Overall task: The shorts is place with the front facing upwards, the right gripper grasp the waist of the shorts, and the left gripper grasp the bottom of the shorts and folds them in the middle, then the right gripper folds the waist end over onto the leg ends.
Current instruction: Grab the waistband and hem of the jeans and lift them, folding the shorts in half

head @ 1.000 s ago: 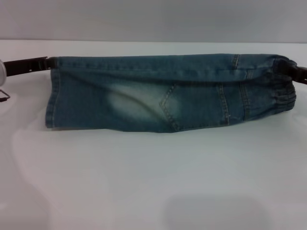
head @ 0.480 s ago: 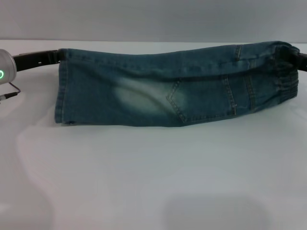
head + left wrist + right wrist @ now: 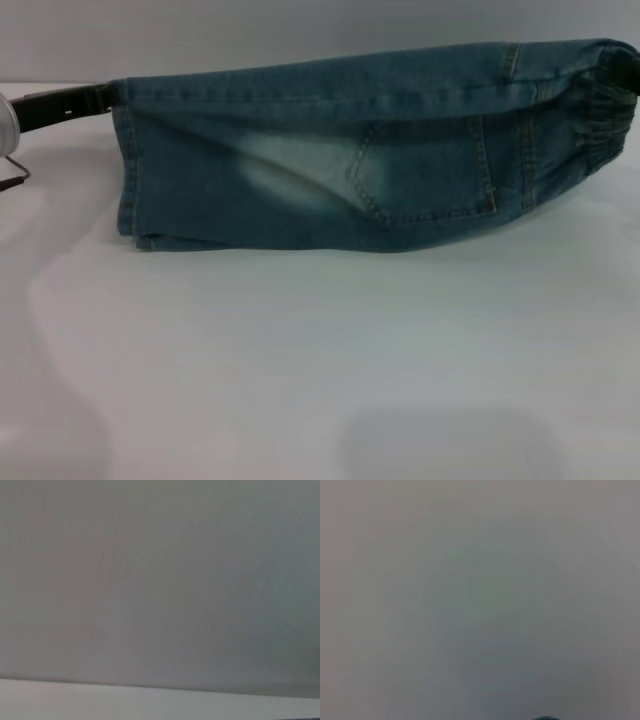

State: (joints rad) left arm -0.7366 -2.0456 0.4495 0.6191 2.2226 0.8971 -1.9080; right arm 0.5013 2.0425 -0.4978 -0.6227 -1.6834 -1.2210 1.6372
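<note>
Raised higher than half a second ago, the shorts (image 3: 350, 150) hang folded lengthwise between both grippers.
Nearest the camera, the white bench (image 3: 320, 360) lies bare below the denim; only the lower fold near the leg ends (image 3: 135, 215) touches it. At upper left, the left gripper (image 3: 105, 97) has its jaws clenched on the hem corner. At upper right, the right gripper (image 3: 625, 70) grips the gathered waist; jaw state cannot be told.

right pincer (image 3: 628, 72): cut off | grip hidden behind shorts (image 3: 330, 160)
</note>
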